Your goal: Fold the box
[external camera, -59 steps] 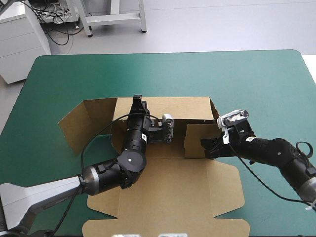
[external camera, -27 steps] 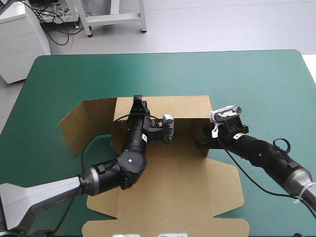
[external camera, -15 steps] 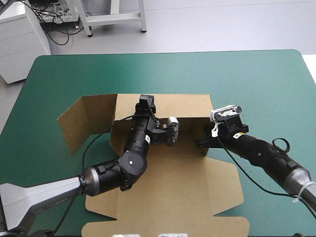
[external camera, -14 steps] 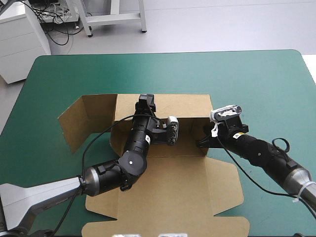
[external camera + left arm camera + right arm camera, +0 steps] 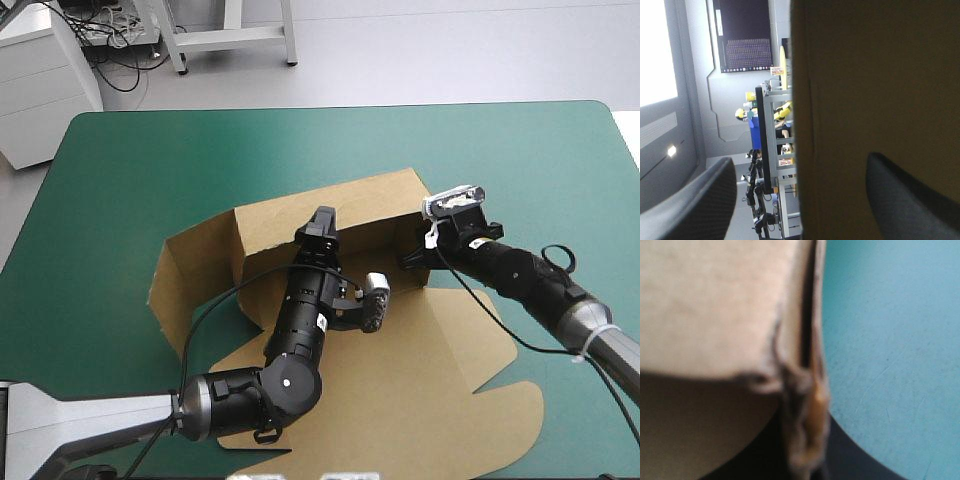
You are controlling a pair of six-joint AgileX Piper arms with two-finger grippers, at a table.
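Observation:
The brown box (image 5: 460,350) lies turned on the teal-green cover, its lid flat toward the table's front and its back wall (image 5: 350,205) raised. My left gripper (image 5: 322,225) stands at the top edge of that wall. In the left wrist view it (image 5: 800,160) is open, with the board's edge (image 5: 850,100) between its black fingers (image 5: 700,200). My right gripper (image 5: 408,260) is at the box's right wall, shut on the board. In the right wrist view the wall's edge (image 5: 807,380) runs into the closed fingers (image 5: 807,445).
The box's left flap (image 5: 195,285) stands up, angled outward toward the table's left. Its lid's front corner (image 5: 520,420) comes near the table's front edge. Teal-green cover (image 5: 500,160) shows beyond the box at the far and right sides.
My left gripper has opened, letting go of the back wall, and the arm shifted right. The whole box has turned and slid toward the right. The right gripper has closed on the right wall.

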